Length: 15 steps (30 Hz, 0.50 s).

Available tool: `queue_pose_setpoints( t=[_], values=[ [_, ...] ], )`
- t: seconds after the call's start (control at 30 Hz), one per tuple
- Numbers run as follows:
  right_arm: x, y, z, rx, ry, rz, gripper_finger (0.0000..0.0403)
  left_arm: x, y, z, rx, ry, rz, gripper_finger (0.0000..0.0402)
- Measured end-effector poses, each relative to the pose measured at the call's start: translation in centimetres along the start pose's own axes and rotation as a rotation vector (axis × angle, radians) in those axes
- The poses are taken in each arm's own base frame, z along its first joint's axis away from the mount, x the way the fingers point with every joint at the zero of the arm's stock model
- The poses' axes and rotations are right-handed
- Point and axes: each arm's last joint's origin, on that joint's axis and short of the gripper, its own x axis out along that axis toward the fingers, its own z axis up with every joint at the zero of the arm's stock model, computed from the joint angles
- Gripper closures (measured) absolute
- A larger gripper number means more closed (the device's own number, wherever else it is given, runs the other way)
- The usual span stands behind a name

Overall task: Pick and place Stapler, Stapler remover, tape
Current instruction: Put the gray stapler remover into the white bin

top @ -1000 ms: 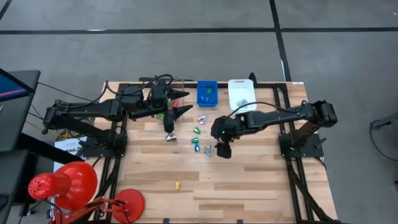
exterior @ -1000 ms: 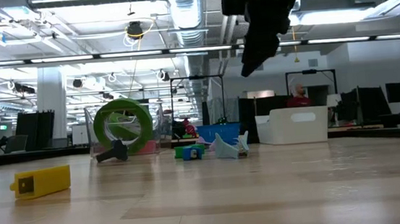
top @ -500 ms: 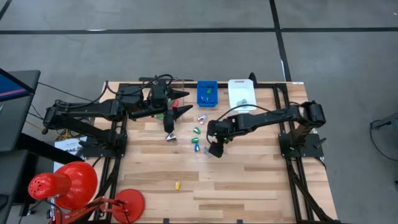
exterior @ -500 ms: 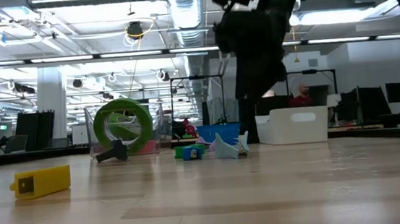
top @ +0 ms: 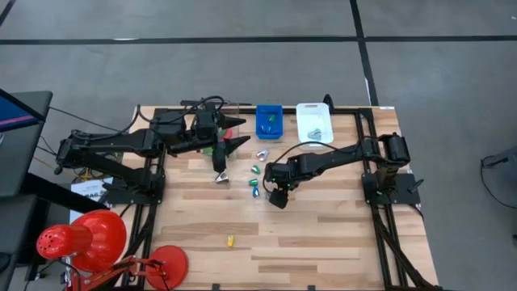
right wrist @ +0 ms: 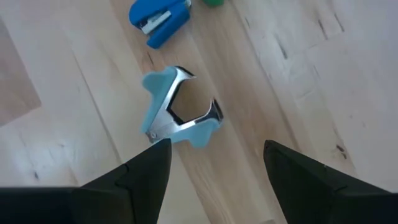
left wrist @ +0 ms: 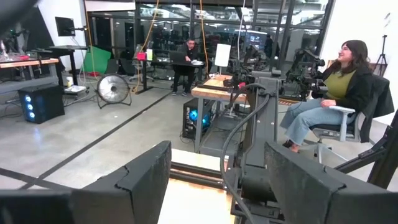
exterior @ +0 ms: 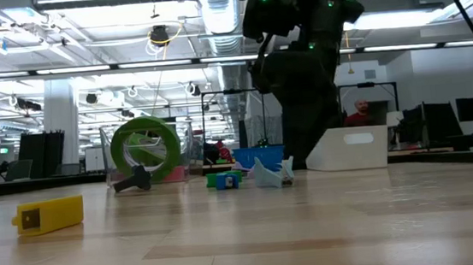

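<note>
The right gripper [top: 277,196] has descended and moved inward; its fingers [right wrist: 144,176] are spread directly above the light-blue staple remover [right wrist: 177,109] lying on the table [top: 323,234], beside the blue stapler [right wrist: 160,22].

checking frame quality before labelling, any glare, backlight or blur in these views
Low view: bright ceiling lights leave the right arm a dark backlit shape. Right wrist view: the staple remover is sharp and evenly lit, while the right gripper close to the lens is soft. High view: even light, small items tiny.
</note>
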Motion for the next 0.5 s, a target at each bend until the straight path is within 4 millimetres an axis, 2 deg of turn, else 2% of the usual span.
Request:
queue_pose_setpoints(
  t=[0.5],
  values=[
    [0.00,0.07,0.25,0.001,-0.023,0.012,0.0234,0.00,-0.01,0.05,-0.001,-0.006,0.000,0.0156]
  ],
)
